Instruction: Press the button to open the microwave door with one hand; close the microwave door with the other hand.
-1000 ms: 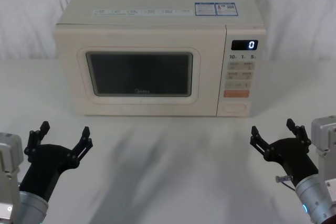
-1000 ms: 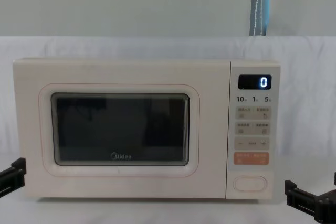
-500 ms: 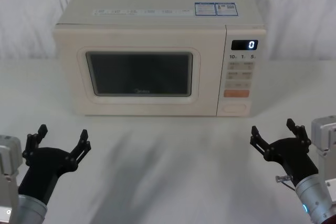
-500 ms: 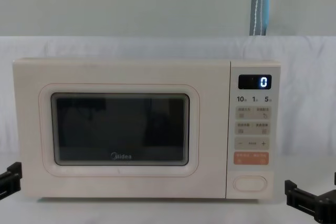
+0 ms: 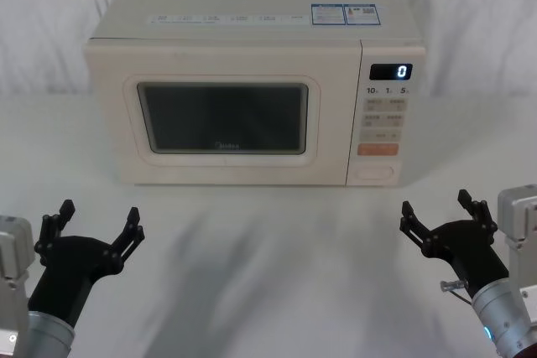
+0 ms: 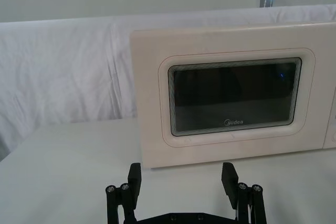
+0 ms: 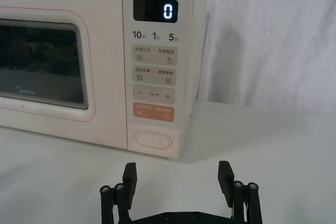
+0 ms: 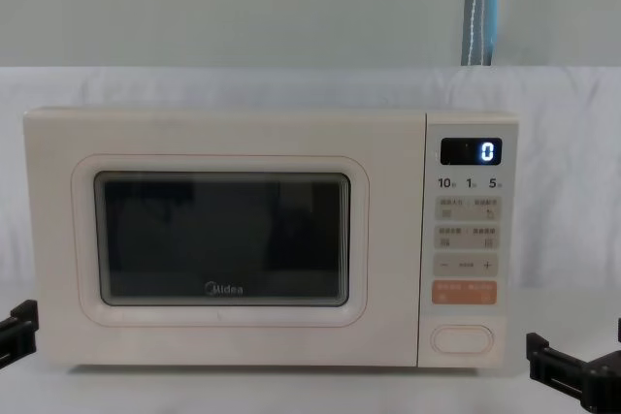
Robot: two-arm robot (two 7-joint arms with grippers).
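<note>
While the microwave (image 5: 252,77) sits at the tabletop's (image 5: 277,266) far edge with the microwave door (image 5: 222,115) shut and the button (image 5: 374,173) untouched, the left gripper (image 5: 94,222) has drawn slightly back toward the near left corner since a second ago, fingers spread, empty; the right gripper (image 5: 443,209) stays near the near right corner, fingers spread, empty.
</note>
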